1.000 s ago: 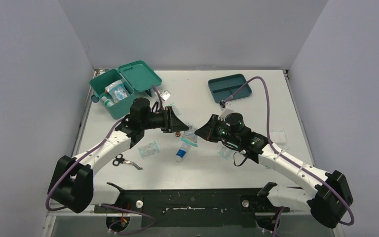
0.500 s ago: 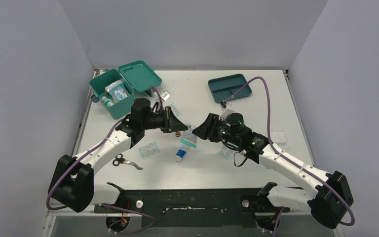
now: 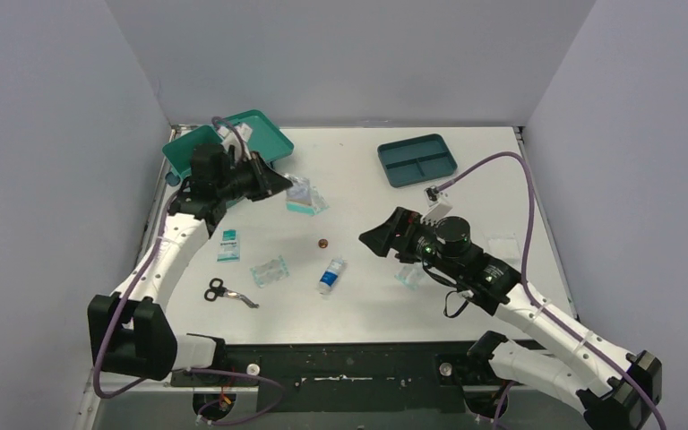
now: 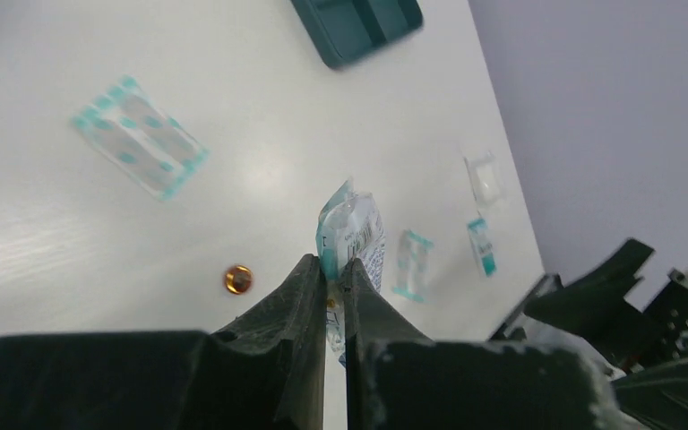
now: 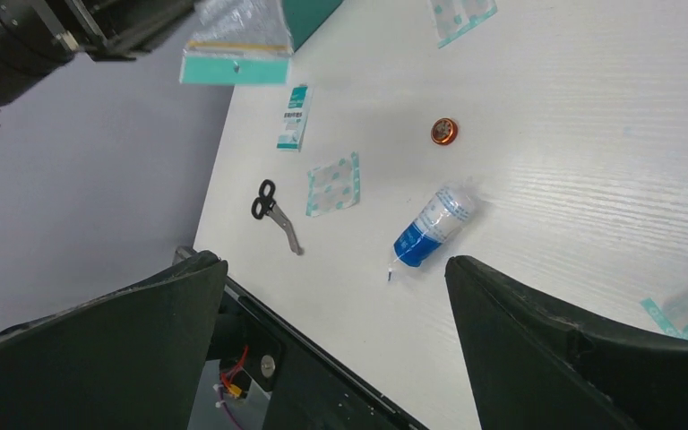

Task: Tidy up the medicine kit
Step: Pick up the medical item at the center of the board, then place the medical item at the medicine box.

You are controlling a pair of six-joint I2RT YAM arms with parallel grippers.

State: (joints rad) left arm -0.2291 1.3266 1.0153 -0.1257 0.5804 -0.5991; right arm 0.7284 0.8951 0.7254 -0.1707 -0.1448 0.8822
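Left tool (image 4: pixel 334 267) pinches a crinkly clear pouch (image 4: pixel 356 228) near the teal plastic medicine kit (image 3: pixel 267 141); right tool (image 3: pixel 381 235) gapes.

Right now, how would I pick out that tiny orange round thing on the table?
Start at the middle of the white table. Just beyond the blue-and-white plastic bottle lying there sits a small copper-orange round disc. It alone is orange and coin-shaped.
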